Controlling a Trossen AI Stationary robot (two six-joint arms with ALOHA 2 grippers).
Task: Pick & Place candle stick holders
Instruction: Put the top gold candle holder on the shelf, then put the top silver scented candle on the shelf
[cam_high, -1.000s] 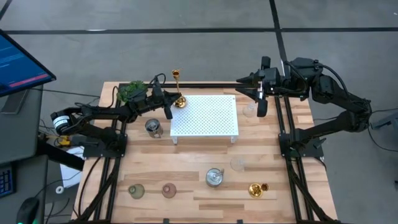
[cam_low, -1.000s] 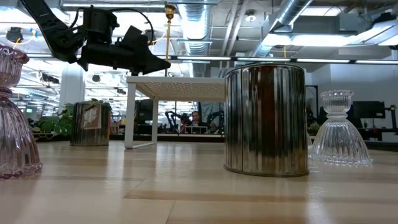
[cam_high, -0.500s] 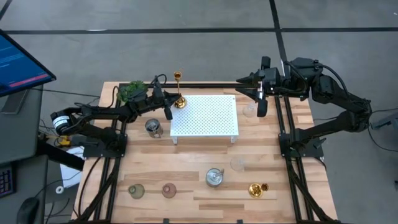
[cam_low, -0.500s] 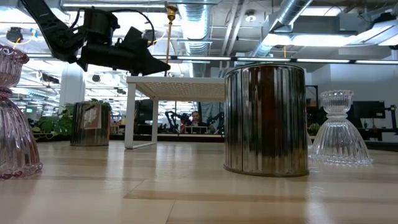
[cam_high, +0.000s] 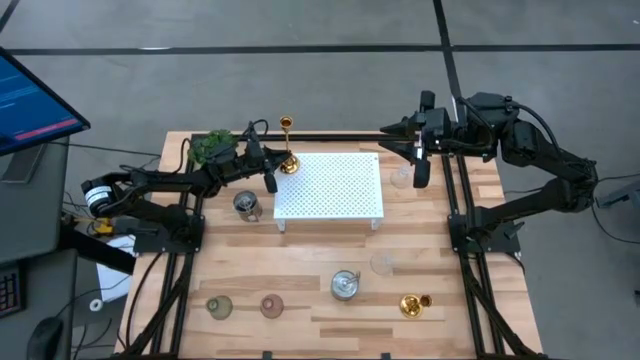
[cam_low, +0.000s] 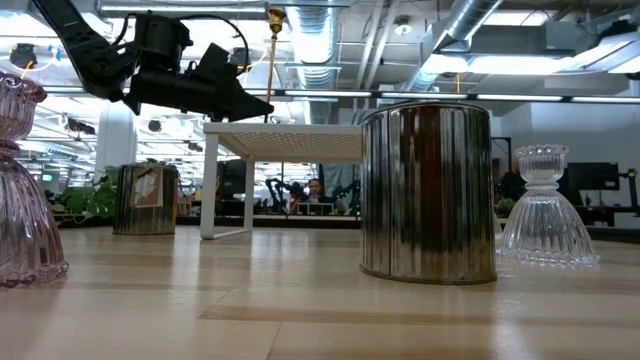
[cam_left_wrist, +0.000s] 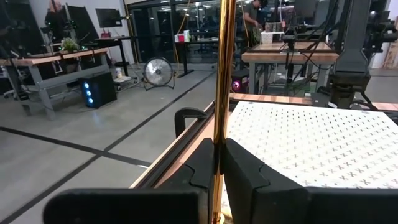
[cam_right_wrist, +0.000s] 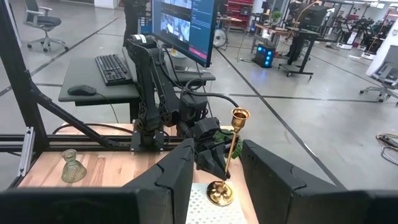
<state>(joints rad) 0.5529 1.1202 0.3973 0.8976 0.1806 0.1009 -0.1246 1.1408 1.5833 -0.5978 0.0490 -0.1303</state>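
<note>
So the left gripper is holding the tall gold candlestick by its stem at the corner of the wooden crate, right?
Not a wooden crate: the high view shows a white perforated stand. The left gripper does grip the tall gold candlestick by its stem at that stand's corner.

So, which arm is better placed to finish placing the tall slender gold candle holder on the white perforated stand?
The left. Its claw is closed on the tall slender gold candle holder, whose base sits at the corner of the white perforated stand. The right claw hangs open past the stand's far side, holding nothing.
</note>
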